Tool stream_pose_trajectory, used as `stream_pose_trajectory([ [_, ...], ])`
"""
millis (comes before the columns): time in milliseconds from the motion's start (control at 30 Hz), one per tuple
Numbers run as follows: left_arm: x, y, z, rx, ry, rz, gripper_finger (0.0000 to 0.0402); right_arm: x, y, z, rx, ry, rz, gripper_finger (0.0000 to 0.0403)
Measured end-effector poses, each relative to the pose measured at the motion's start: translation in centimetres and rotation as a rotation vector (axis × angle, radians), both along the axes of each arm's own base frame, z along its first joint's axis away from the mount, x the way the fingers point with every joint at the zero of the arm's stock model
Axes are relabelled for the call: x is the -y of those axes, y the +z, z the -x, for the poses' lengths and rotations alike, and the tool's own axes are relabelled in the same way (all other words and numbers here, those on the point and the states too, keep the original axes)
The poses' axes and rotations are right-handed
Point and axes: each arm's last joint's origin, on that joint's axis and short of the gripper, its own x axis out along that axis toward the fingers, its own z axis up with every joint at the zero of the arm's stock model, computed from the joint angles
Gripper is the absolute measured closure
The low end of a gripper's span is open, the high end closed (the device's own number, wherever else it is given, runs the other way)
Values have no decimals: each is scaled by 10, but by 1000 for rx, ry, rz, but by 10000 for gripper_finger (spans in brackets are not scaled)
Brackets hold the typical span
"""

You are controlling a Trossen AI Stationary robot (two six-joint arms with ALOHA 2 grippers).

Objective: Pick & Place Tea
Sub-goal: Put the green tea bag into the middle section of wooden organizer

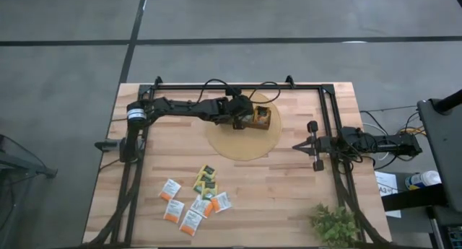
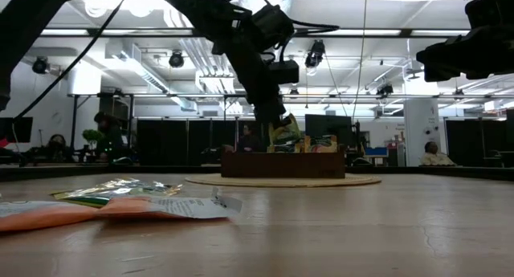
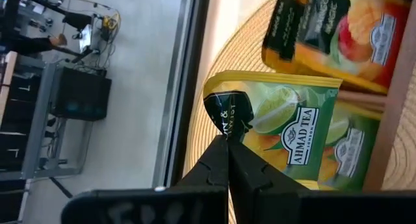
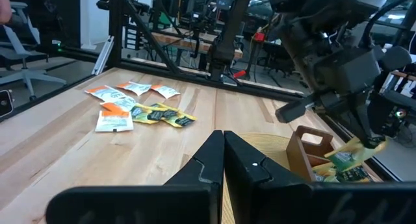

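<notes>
— How far along am I?

— On the counter [image 1: 289, 198], I count about nine loose packets [image 1: 193, 198] left. The wooden tray [image 1: 261, 119] already holds a few.

— And the pincers?

— My left pincer [image 3: 226, 141] is clamped on a yellow-green packet [image 3: 286, 130] above the tray. My right pincer [image 4: 223, 141] idles closed, well apart.

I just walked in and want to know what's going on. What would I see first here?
First you'd see the left gripper pinching a yellow-green tea packet by its corner over the wooden tray, which sits on a round mat near the far side of the table. Next, a loose bunch of tea packets lies near the front edge. The right gripper waits shut at the table's right side.
</notes>
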Motion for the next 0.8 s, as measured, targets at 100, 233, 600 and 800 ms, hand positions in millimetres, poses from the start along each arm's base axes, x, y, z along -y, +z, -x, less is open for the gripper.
stream_pose_trajectory([
  [100, 0, -3, -2, 9, -15, 10, 401, 0, 0, 0, 0, 0, 0, 394],
  [233, 0, -10, -4, -26, -41, 8, 401, 0, 0, 0, 0, 0, 0, 394],
  [600, -1, -13, -5, -82, -88, -30, 401, 0, 0, 0, 0, 0, 0, 394],
  [800, -2, -13, -4, -103, -82, -53, 401, 0, 0, 0, 0, 0, 0, 394],
])
